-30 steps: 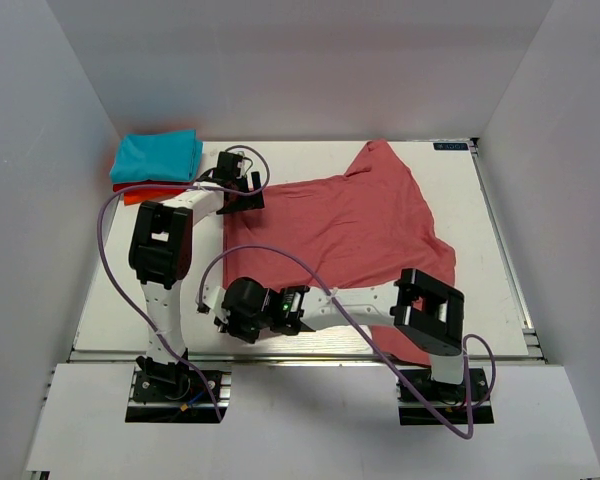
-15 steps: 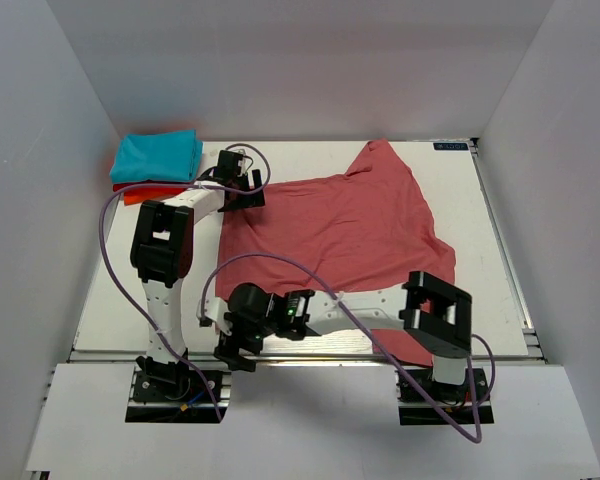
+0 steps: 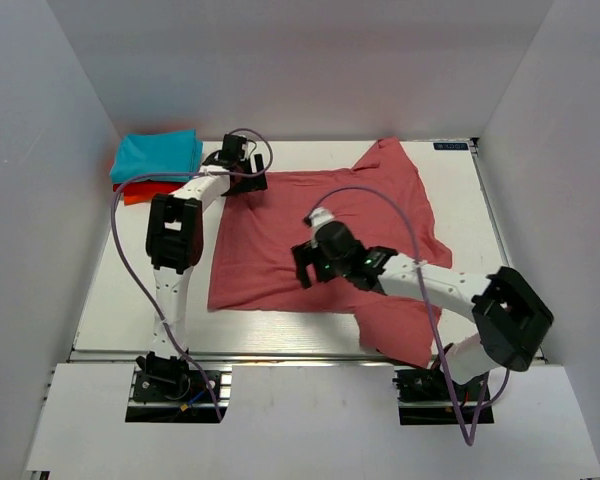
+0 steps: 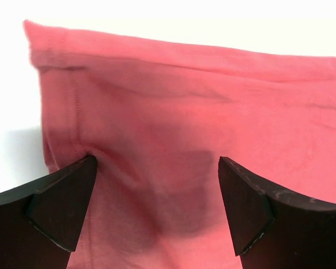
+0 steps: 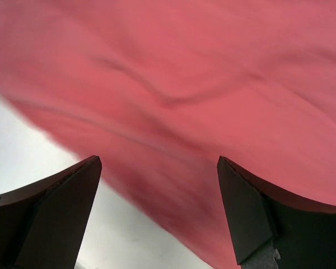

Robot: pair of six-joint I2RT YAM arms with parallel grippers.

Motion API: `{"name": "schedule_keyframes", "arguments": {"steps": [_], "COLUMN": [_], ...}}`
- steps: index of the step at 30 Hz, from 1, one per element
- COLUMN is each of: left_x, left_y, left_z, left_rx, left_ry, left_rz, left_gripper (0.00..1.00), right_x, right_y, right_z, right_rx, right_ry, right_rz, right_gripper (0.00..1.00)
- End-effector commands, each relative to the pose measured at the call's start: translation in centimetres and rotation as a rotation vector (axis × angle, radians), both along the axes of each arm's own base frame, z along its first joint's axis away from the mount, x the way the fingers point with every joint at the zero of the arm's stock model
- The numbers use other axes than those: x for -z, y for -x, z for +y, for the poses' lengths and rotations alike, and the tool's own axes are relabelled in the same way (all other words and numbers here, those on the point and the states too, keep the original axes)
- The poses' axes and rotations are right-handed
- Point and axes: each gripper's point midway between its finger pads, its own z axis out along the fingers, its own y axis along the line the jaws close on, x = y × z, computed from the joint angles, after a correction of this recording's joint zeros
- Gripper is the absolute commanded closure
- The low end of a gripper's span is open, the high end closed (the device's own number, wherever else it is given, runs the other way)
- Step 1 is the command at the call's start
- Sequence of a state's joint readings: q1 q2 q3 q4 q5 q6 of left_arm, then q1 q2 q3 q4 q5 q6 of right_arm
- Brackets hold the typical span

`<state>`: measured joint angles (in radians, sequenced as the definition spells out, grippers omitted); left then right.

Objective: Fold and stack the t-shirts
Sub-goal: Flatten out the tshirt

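The right gripper is being carried with its jaws spread wide and nothing between them, just over the middle of the pink tee. In its wrist view only blurred cloth and a strip of bare table are being shown below. The left gripper is likewise being held fully open and empty at the tee's far-left corner, with a stitched hem lying right by its left jaw.

The pink tee is lying spread but crooked across the table, with a flap trailing toward the right arm's base. It is being judged from the wrinkles as light, limp cloth that will sag and drag rather than keep a shape. It is best taken at hems and corners, where the doubled seam gives something to pinch, and moved by both grippers together.

At the far-left corner, the turquoise tee is sitting folded on the orange-red tee, presumably the stack being built. The way is being crowded by the right arm, stretched across the cloth, and by its purple cable looping above it. A snag there is the risk being watched.
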<state>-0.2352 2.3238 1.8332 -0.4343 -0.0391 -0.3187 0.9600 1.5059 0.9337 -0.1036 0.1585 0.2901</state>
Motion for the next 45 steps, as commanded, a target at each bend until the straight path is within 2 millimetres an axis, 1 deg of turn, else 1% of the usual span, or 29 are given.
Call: {"name": "schedule_keyframes", "arguments": {"steps": [1,2,3,4,5,7,8,10,11,14,15,17,18,19,20,23,27,28,32,33,34,37,39,40,41,42,43,44,45], "left_x": [6.4,6.6,7.6,7.1,7.1,6.8,6.8,6.7,6.7,6.7,6.7,6.9,6.5,7.1,6.9,8.0,7.6,8.3,6.6,5.9,3.4,-0.7,-5.4,-6.2,-7.7,-11.4,-11.0,-11.9,-15.5], "left_y": [2.4,2.0,2.1,1.4,1.4,1.0,0.9,0.5,0.5,0.0,-0.4,-0.4,-0.7,-0.9,-0.9,-1.3,-3.4,-3.6,-6.3,-6.6,-8.1,-8.7,-8.6,-8.0,-7.6,-6.8,-5.4,-4.5,-3.3], "left_z": [1.4,1.8,1.8,1.7,1.7,2.2,2.7,3.2,3.1,4.2,4.4,5.2,5.1,5.8,6.0,6.2,4.7,4.4,2.7,1.7,1.0,-0.5,-1.2,-0.8,-0.5,-1.0,-0.5,0.3,0.9], "left_rx": [-0.02,-0.029,-0.03,-0.037,-0.037,-0.06,-0.077,-0.098,-0.106,-0.168,-0.186,-0.237,-0.249,-0.278,-0.316,-0.381,-0.381,-0.372,-0.307,-0.256,-0.207,-0.077,-0.019,-0.011,-0.007,0.015,0.006,-0.004,-0.011], "left_ry": [-0.016,-0.016,-0.021,-0.013,-0.013,-0.012,-0.006,0.004,0.01,-0.005,-0.009,-0.011,-0.001,-0.004,0.004,0.037,0.129,0.143,0.236,0.277,0.314,0.358,0.301,0.273,0.257,0.257,0.234,0.2,0.186], "left_rz": [0.22,0.225,0.246,0.234,0.234,0.224,0.225,0.216,0.216,0.211,0.203,0.209,0.204,0.209,0.211,0.225,0.181,0.183,0.086,0.07,-0.016,-0.113,-0.195,-0.192,-0.206,-0.248,-0.212,-0.216,-0.26], "left_gripper": [0.0,0.0,0.0,0.0,0.0,0.0,0.0,0.0,0.0,0.0,0.0,0.0,0.0,0.0,0.0,0.0,0.0,0.0,0.0,0.0,0.0,0.0,0.0,0.0,0.0,0.0,0.0,0.0,0.0], "right_x": [-0.3,0.4,0.7,1.5,2.3,2.8,3.8,4.1,4.8,6.3,7.7,8.2,9.6,9.8,9.8,10.5,10.0,9.8,8.3,7.8,6.9,4.2,1.9,0.0,-0.8,-1.4,-1.9,-3.4,-3.7], "right_y": [-3.4,-3.5,-4.9,-5.0,-6.6,-7.0,-8.0,-8.4,-8.8,-9.1,-9.2,-9.5,-9.4,-9.6,-10.3,-12.0,-16.4,-16.9,-18.5,-18.6,-18.7,-18.6,-18.3,-17.8,-17.6,-17.3,-16.2,-15.6,-15.2], "right_z": [-5.8,-7.1,-9.1,-10.4,-13.5,-14.7,-16.9,-17.6,-19.5,-21.5,-23.7,-24.2,-25.5,-25.8,-25.2,-26.0,-27.1,-27.5,-27.1,-26.7,-26.5,-25.8,-25.6,-25.5,-25.3,-25.1,-25.4,-25.3,-25.6], "right_rx": [0.275,0.321,0.397,0.436,0.536,0.569,0.63,0.642,0.699,0.752,0.821,0.833,0.867,0.866,0.842,0.831,0.811,0.799,0.71,0.693,0.667,0.638,0.632,0.631,0.624,0.634,0.652,0.664,0.72], "right_ry": [0.001,0.009,0.011,0.024,0.039,0.038,0.049,0.052,0.074,0.072,0.083,0.057,0.065,0.06,0.023,0.021,-0.005,0.003,0.0,-0.015,-0.018,-0.054,-0.076,-0.093,-0.1,-0.115,-0.114,-0.13,-0.141], "right_rz": [0.014,0.039,0.046,0.082,0.116,0.163,0.195,0.23,0.261,0.347,0.4,0.433,0.481,0.489,0.511,0.514,0.461,0.446,0.388,0.378,0.355,0.303,0.252,0.206,0.187,0.176,0.162,0.132,0.132], "right_gripper": [0.1,0.1,0.1,0.1,0.1,0.1,0.1,0.1,0.1,0.1,0.1,0.1,0.1,0.1,0.1,0.1,0.1,0.1,0.1,0.1,0.1,0.1,0.1,0.1,0.1,0.1,0.1,0.1,0.1]}}
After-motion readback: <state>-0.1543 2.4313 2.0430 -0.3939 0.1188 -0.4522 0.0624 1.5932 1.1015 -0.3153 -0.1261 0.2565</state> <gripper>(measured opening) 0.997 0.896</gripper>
